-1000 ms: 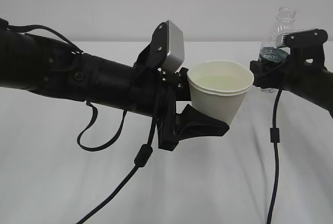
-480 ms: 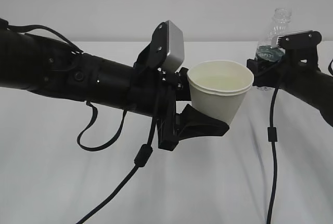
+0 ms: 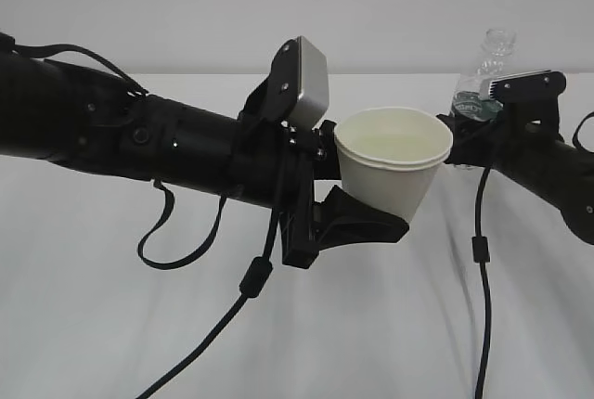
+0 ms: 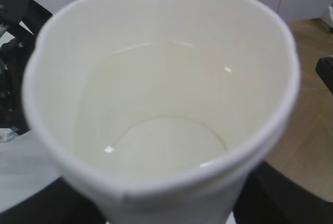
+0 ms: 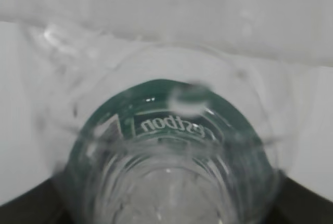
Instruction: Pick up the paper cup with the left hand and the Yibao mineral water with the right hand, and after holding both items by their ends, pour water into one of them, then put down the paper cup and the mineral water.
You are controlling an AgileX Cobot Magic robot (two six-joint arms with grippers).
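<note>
Nearest, mid-frame, the left hand point(image 3: 357, 197) is clenched around the paper cup point(image 3: 393, 165), holding it upright above the white table point(image 3: 83, 325). The left wrist view looks straight into the cup: a glossy pool seems to lie at the bottom (glints suggest water), which the side view cannot show. Farther back, upper right, the right hand point(image 3: 475, 130) grasps the Yibao mineral water point(image 3: 483, 79), neck up and leaning slightly. Its wrist view also shows the green label. Pouring looks done; putting both down remains.
</note>
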